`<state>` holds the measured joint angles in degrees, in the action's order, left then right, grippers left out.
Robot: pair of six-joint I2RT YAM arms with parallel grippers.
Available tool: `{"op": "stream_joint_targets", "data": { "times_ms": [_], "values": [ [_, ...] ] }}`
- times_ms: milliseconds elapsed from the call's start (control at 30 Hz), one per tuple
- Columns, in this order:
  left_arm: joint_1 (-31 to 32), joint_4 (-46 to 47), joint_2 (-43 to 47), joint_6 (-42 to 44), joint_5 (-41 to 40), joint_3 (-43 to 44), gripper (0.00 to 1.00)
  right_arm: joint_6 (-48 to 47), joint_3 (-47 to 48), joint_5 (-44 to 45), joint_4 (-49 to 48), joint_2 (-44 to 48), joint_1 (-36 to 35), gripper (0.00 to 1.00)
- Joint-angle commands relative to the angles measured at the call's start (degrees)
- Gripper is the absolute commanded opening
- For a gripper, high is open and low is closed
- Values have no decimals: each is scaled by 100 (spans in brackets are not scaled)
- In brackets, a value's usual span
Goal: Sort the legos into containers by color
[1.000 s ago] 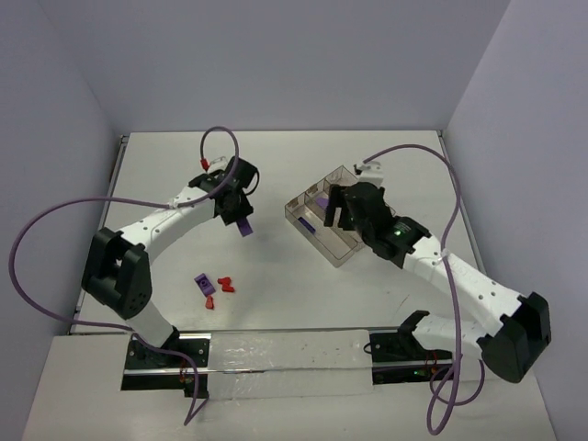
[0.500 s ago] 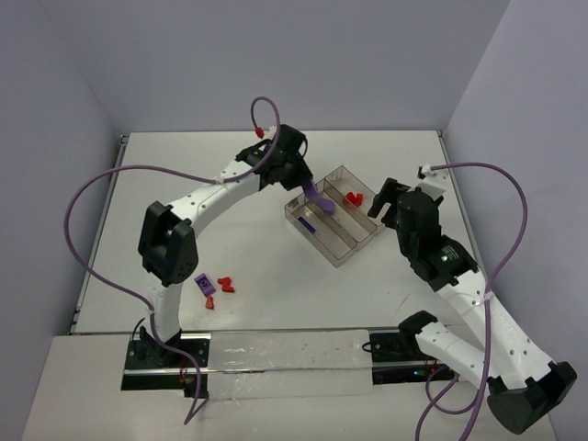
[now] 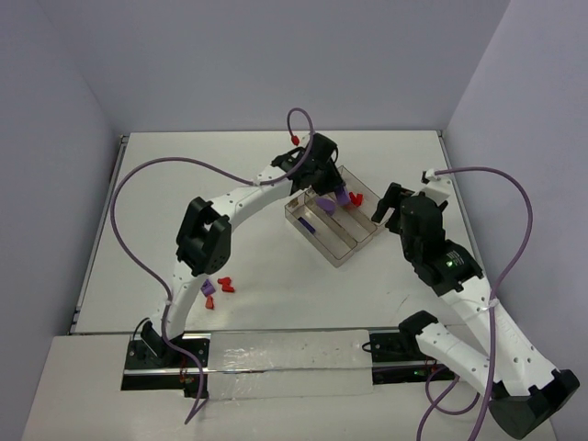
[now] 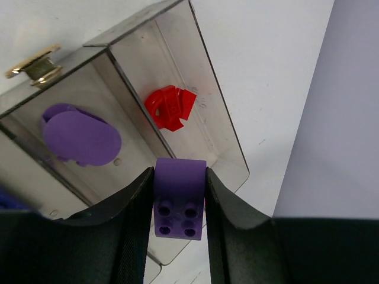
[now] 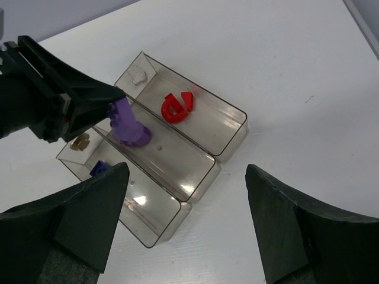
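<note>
My left gripper [image 3: 336, 195] is shut on a purple lego [image 4: 179, 198] and holds it just above the clear tray [image 3: 345, 258] of containers. In the left wrist view the lego hangs near the divider between the two compartments below it. One of them holds a red lego [image 4: 170, 107], the one beside it a round purple piece [image 4: 80, 134]. My right gripper [image 5: 186, 219] stands open and empty above the table, just off the tray's [image 5: 231, 119] end. From there I see the red lego [image 5: 176, 105], the held purple lego [image 5: 122, 116], and a blue piece [image 5: 99, 168] in the third compartment.
A purple lego [image 3: 208, 288] and two red legos [image 3: 225, 285] lie loose on the table near the left arm's base. A small brass part [image 4: 35, 66] sits at one end of the tray. Purple cables loop above both arms.
My left arm has swung from the table's left-middle across to the tray, carrying the purple lego. My right arm has pulled back from over the tray to its right side.
</note>
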<state>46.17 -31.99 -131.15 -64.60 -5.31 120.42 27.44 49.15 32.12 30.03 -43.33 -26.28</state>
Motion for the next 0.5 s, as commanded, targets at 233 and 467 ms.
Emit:
{"op": "stream_joint_targets", "data": {
  "times_ms": [233, 467],
  "values": [
    [155, 562, -264, -117, 350, 195, 73, 43, -37, 75, 73, 142, 36, 87],
    [236, 335, 243, 225, 24, 81, 82, 65, -44, -13, 28, 116, 36, 87]
  ]
}}
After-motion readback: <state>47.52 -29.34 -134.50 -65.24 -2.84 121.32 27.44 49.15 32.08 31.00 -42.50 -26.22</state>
